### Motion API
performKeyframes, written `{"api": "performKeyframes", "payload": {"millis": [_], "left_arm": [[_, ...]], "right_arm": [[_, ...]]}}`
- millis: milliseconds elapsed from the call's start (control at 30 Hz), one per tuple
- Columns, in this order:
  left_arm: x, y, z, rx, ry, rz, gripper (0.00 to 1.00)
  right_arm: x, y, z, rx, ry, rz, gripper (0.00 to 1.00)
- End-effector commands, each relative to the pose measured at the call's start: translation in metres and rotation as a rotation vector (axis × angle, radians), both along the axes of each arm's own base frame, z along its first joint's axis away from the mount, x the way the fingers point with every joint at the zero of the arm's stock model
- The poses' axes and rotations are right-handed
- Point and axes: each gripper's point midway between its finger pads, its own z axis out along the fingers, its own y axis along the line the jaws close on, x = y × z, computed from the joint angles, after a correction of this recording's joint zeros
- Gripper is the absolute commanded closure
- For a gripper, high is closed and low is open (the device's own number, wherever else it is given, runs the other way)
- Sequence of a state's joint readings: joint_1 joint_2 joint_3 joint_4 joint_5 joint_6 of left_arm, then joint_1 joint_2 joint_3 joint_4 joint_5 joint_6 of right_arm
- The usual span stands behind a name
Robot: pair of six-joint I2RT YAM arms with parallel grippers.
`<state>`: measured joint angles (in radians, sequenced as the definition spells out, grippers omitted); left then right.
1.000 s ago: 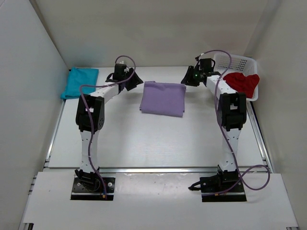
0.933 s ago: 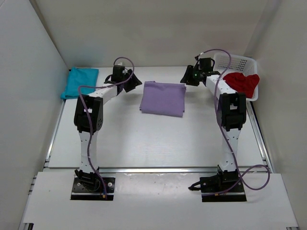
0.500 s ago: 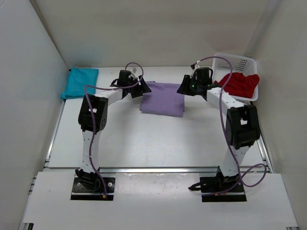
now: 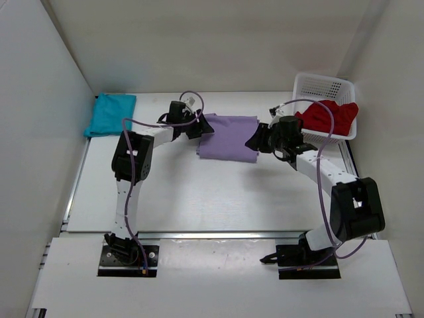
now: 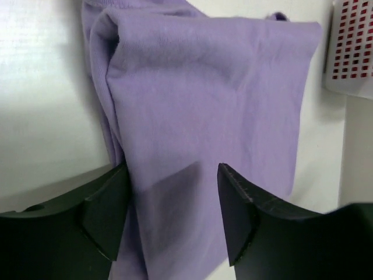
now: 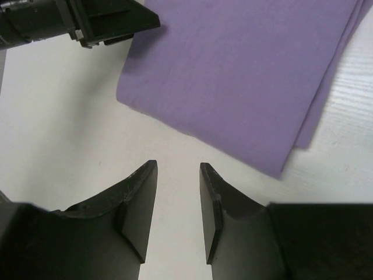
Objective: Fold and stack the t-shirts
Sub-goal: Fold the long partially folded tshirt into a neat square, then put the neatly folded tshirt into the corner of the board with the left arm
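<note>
Fig. | we see left gripper (image 5: 172, 192) open over lavender shirt (image 4: 228, 138) at mid-table | right gripper (image 6: 178, 204) narrowly parted, empty, beside shirt's right edge | teal shirt (image 4: 110, 114) far-left corner | red shirt (image 4: 328, 117) draped in basket (image 4: 321, 85)

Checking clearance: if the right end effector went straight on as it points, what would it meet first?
Probably the lavender t-shirt, just beyond a bare strip of table; if the right end effector tilts down, the table could come first.
</note>
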<state>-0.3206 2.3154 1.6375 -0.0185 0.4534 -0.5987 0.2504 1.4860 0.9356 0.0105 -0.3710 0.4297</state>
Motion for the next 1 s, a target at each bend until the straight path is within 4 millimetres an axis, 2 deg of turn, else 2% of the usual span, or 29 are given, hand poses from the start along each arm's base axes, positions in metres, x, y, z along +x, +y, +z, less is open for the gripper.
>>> {"api": "performKeyframes", "payload": {"millis": [0,67,100,167,200,300,333,367,433,533,600,633,700,733,800,833,867,900,967], "left_arm": [[-0.002,0.023,0.040,-0.055,-0.050,0.077,0.28],[-0.007,0.043,0.051,-0.045,-0.080,0.139,0.18],[-0.001,0.053,0.056,-0.027,-0.114,0.184,0.16],[-0.008,0.062,0.054,0.022,-0.122,0.202,0.12],[-0.005,0.067,0.050,0.033,-0.115,0.209,0.13],[-0.012,0.053,0.024,0.043,-0.050,0.149,0.23],[-0.021,0.042,0.012,0.044,-0.016,0.107,0.24],[-0.022,0.036,0.009,0.047,-0.011,0.089,0.25],[-0.028,0.025,-0.010,0.054,0.029,0.045,0.25],[-0.036,0.012,-0.028,0.012,0.090,0.026,0.22],[-0.034,0.007,-0.030,-0.020,0.104,0.013,0.25],[-0.033,0.001,-0.035,-0.026,0.113,-0.003,0.31],[-0.035,-0.007,-0.042,-0.010,0.130,-0.021,0.60],[-0.031,-0.010,-0.044,0.001,0.121,-0.014,0.66],[-0.025,-0.013,-0.040,-0.005,0.113,0.002,0.86],[-0.023,-0.019,-0.033,-0.023,0.105,0.001,0.90],[-0.014,-0.017,-0.024,-0.036,0.087,0.010,0.98],[-0.008,-0.020,-0.012,-0.063,0.076,0.021,1.00],[0.013,-0.022,0.031,-0.108,0.002,0.029,1.00]], "right_arm": [[-0.004,0.002,0.015,0.030,-0.075,0.024,0.67],[-0.010,0.004,0.012,0.039,-0.069,0.034,0.66],[-0.014,0.006,0.008,0.038,-0.062,0.041,0.66],[-0.018,0.007,0.007,0.036,-0.064,0.044,0.67],[-0.023,0.009,0.004,0.040,-0.048,0.049,0.67],[-0.031,0.008,0.003,0.047,-0.054,0.053,0.66],[-0.029,0.007,0.003,0.045,-0.051,0.049,0.67],[-0.030,0.007,0.007,0.046,-0.062,0.046,0.66],[-0.032,0.007,0.010,0.046,-0.069,0.048,0.67],[-0.033,0.008,0.008,0.045,-0.067,0.048,0.65],[-0.031,0.006,0.007,0.045,-0.063,0.040,0.66],[-0.033,0.007,0.005,0.046,-0.056,0.045,0.66],[-0.035,0.008,0.002,0.048,-0.051,0.044,0.66],[-0.034,0.008,0.006,0.058,-0.061,0.046,0.66],[-0.037,0.010,0.007,0.068,-0.060,0.055,0.66],[-0.039,0.011,0.009,0.074,-0.063,0.061,0.66],[-0.041,0.011,0.009,0.077,-0.064,0.066,0.66],[-0.043,0.011,0.006,0.089,-0.054,0.072,0.66],[-0.050,0.010,0.005,0.096,-0.053,0.075,0.66]]}}
